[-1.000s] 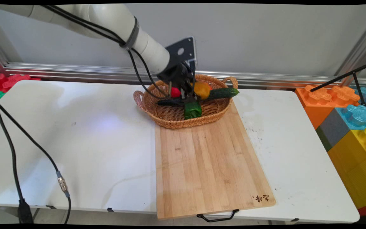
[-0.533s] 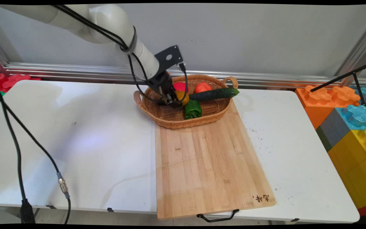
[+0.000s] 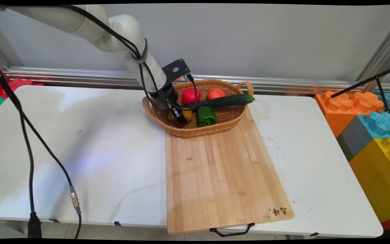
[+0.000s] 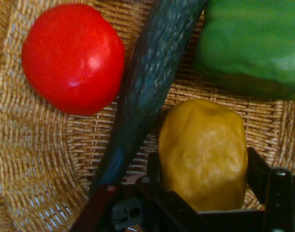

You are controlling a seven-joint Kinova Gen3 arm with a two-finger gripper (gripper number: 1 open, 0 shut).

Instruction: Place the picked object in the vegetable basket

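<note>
Basket point(image 3: 168, 126) work is where I am: my claw point(image 3: 180, 117) is down inside the wicker at its left near end, clamped on the yellow pepper point(image 4: 204, 151), one finger pressed to each side of it. In the hand view the pepper sits deep between my fingers point(image 4: 258, 170), just beside the dark cucumber point(image 4: 146, 87), which slants across the weave, with the red tomato point(image 4: 73, 58) beyond it and the green pepper point(image 4: 253, 44) at the other side. In the main view an orange tomato point(image 3: 216, 93) lies further back, and the cucumber's far end rests over the basket's right rim. The basket stands on the far end of the wooden cutting board point(image 3: 222, 173), on the white surface point(image 3: 80, 142). To handle this well, I judge that I should keep the squeeze even, since the pepper's skin looks wrinkled and dimpled, hold my wrist clear of the wicker wall close by, and mind the cucumber touching my load.
</note>
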